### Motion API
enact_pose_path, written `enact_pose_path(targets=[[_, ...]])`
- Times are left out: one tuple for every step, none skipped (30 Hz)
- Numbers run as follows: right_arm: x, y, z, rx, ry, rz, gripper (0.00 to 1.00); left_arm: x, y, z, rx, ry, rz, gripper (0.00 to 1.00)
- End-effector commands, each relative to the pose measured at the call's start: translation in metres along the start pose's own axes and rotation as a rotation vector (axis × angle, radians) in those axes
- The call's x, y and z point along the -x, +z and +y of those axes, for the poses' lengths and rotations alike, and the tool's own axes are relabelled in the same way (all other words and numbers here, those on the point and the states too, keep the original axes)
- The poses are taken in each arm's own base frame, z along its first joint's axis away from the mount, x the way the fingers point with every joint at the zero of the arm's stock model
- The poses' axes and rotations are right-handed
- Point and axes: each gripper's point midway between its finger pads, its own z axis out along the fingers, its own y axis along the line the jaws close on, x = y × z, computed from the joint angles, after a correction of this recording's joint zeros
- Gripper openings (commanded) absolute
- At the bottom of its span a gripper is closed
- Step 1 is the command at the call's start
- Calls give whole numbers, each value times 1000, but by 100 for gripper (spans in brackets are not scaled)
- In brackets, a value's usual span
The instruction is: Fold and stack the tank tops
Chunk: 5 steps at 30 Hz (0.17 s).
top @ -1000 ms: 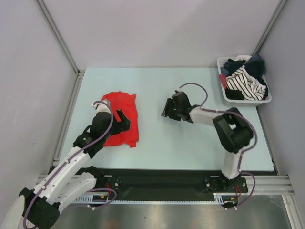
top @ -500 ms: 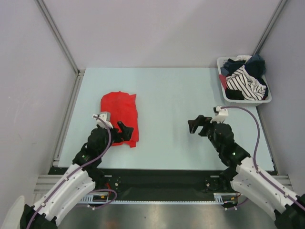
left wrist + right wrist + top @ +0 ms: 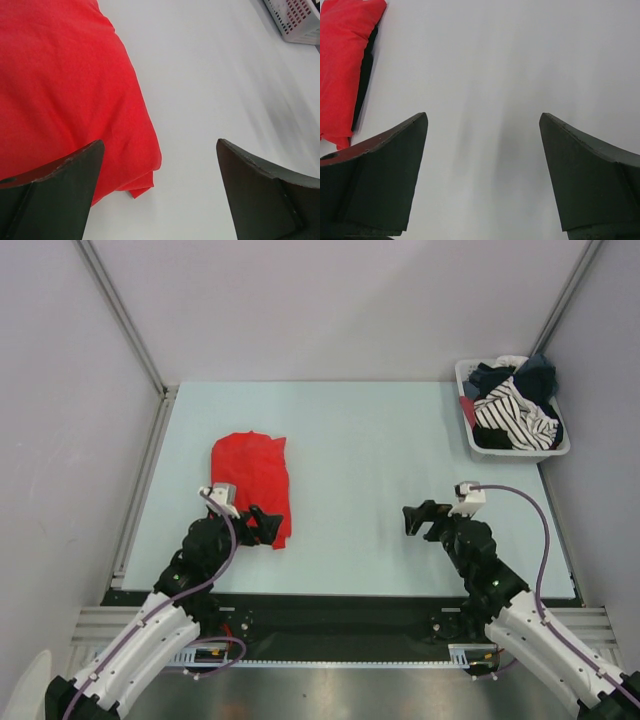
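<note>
Top external view, near to far. Both arms reach forward from the near edge of the table (image 3: 350,430).

(a) The left gripper (image 3: 262,525) hangs over the near right corner of the red top (image 3: 250,475). Its jaws are spread wide with nothing between them. Neither finger touches the cloth.

(b) The right gripper (image 3: 418,518) is well to the right of the red top, about level with its near edge, over bare table. Its jaws are also wide apart and it holds nothing.

(c) The red top lies flat, folded to a rough rectangle with its long side running near to far. In the left wrist view its near right corner sits between the two dark fingers (image 3: 50,192), and a lower layer of red peeks out at that corner.

(d) In the right wrist view a thin dark strip runs along the right edge of the red top. This is the black top (image 3: 365,82), lying underneath. How far it reaches under the red cannot be told.

(e) The basket (image 3: 520,452) stands far to the right of the red top and beyond it. It is white and heaped with clothes, among them a black-and-white striped garment (image 3: 515,415).
</note>
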Motion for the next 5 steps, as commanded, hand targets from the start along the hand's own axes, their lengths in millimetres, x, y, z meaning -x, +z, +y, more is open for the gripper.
enact_pose_path(targets=[[15, 1, 7, 20, 2, -43, 97, 14, 1, -9, -43, 29, -55, 100], [16, 1, 8, 25, 0, -44, 95, 13, 1, -9, -41, 29, -54, 100], [14, 1, 8, 30, -1, -40, 95, 14, 1, -8, -38, 30, -55, 100], [15, 1, 7, 22, -1, -42, 96, 15, 1, -9, -38, 30, -57, 100], [16, 0, 5, 11, 7, -49, 97, 14, 1, -8, -36, 32, -52, 100]])
